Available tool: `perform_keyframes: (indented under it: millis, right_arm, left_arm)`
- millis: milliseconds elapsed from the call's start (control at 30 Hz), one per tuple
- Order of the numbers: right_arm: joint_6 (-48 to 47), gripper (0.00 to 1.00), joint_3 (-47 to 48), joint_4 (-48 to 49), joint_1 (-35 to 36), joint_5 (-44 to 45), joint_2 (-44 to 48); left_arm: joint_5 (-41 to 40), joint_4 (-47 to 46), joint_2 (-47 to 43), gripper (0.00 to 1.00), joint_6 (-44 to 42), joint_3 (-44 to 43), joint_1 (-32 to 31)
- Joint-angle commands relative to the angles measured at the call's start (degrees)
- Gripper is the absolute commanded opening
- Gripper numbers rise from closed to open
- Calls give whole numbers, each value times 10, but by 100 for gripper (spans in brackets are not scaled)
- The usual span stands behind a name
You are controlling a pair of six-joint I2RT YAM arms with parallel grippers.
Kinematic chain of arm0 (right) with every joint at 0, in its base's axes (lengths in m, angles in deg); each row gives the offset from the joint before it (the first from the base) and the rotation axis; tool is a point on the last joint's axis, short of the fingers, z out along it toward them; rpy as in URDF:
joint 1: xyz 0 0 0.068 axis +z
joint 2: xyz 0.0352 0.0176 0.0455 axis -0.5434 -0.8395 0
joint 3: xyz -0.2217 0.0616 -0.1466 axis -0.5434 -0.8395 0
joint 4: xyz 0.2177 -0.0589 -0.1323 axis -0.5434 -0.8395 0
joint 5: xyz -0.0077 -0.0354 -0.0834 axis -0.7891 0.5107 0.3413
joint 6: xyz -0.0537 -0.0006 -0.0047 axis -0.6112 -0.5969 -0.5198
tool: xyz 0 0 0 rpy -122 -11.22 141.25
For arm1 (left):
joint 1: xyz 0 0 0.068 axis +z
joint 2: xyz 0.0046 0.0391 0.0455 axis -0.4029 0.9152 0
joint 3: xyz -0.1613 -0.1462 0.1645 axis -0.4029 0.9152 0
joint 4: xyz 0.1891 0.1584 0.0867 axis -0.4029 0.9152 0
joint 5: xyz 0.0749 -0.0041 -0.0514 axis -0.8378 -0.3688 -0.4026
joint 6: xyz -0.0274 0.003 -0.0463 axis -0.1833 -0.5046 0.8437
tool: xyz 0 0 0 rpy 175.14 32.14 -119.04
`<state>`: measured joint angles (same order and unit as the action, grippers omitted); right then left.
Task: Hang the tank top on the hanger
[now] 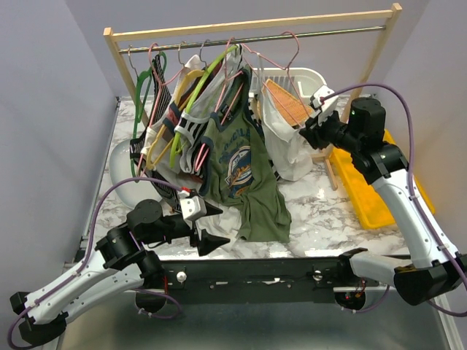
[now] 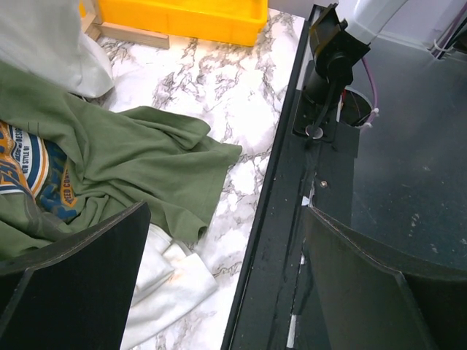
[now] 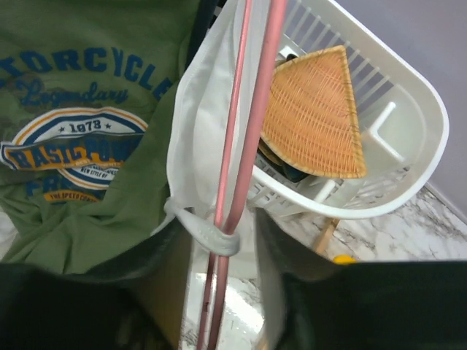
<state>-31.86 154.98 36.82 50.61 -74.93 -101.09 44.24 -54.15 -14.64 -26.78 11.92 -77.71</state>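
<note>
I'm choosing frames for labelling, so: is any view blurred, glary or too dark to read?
Top external: evenly lit and sharp, only soft shadow under the green tank top. Left wrist: marble table crisp, fingers of the left gripper near-black. Right wrist: pink hanger and white tank top in focus, fingers of the right gripper dark and soft, bright glare on the table between them.

Robot lab, grey booth walls (image 1: 44,109), clothes rack (image 1: 248,24)

We note an olive-green graphic top (image 1: 244,175) hanging from the wooden rack (image 1: 248,23), hem pooled on the marble counter (image 1: 321,219). Yellow bin (image 1: 357,193) at right. White basket (image 3: 350,211) holds a woven wicker piece (image 3: 314,117).
</note>
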Motion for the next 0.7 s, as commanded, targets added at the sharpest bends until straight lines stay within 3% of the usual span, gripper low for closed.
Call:
perform_keyframes:
  millis: [0, 33, 133, 300, 400, 567, 667]
  right_arm:
    - [-39, 63, 2, -49, 3, -9, 52]
    - [-42, 78, 0, -52, -2, -9, 71]
    - [-25, 94, -4, -64, -64, -47, 141]
    - [24, 100, -26, -95, -145, -55, 261]
    - [94, 100, -56, -95, -159, 30, 311]
    - [169, 100, -78, -99, -198, 200, 399]
    - [179, 100, -71, -121, -225, 205, 424]
  left_arm:
    - [5, -10, 1, 99, 3, 5, 7]
    - [-1, -8, 1, 99, 4, 3, 8]
    - [-32, -2, 2, 99, 7, -4, 10]
    - [-75, -25, 2, 99, 57, -17, 11]
    - [-86, -30, 0, 99, 99, -43, 12]
    - [-159, 73, -18, 99, 106, -130, 11]
    - [-196, 130, -33, 99, 92, -176, 12]
